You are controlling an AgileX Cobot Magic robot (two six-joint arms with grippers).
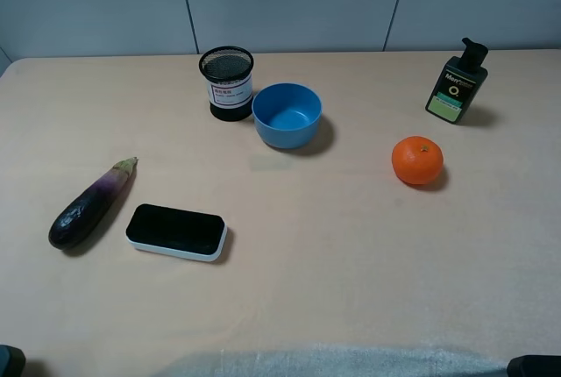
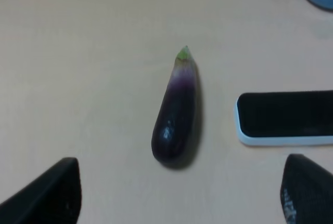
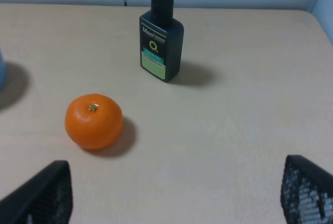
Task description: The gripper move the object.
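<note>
Exterior high view: glossy, tapered eggplant [image 1: 90, 202] lies on the smooth beige table [image 1: 351, 245] just beside a rounded black-and-white eraser [image 1: 176, 231]; mesh pen cup [image 1: 227, 83] and blue bowl [image 1: 287, 115] sit further back. Left wrist: left gripper [image 2: 179, 193] spread wide, holding nothing, eggplant [image 2: 176, 114] ahead of it. Right wrist: right gripper [image 3: 177, 195] also gaping, near a dimpled orange [image 3: 93, 121] and dark pump bottle [image 3: 161, 37].
</note>
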